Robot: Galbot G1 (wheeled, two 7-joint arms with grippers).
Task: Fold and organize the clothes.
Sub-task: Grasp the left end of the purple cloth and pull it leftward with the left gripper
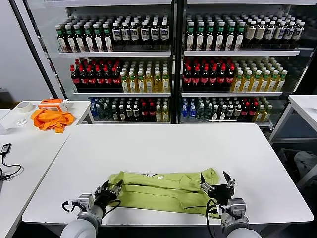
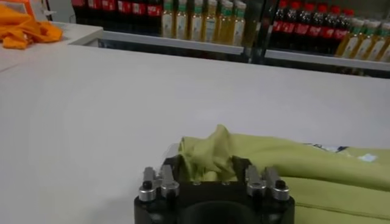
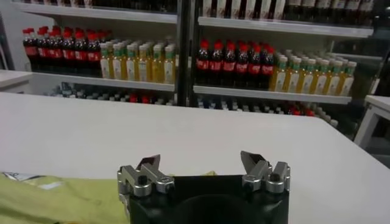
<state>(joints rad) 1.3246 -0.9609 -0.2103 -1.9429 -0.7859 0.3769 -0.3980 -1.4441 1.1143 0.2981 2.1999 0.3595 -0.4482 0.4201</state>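
Writing is scarce: a scrap of white print peeks out on the lime-green T-shirt [image 1: 166, 190] along its far edge, too small to read, and the labels on the cooler bottles [image 1: 148, 74] behind are just as illegible. That shirt lies in a long folded band along the near edge of the white table [image 1: 163, 144], stretching from one gripper to the other. Left gripper [image 1: 110, 190] sits at the band's left end, and the left wrist view shows green cloth bunched up and lying between its still-open fingers [image 2: 159, 179], a peak of fabric standing above them. Right gripper [image 1: 218, 187] is at the right end, fingers spread wide apart with nothing between them; its wrist view catches only a corner of green, cut off at the frame edge. Both arms are cropped at the picture's bottom. Over on the side table [image 1: 29, 148] an orange garment [image 1: 51, 119] lies crumpled beside a roll of tape [image 1: 23, 106].
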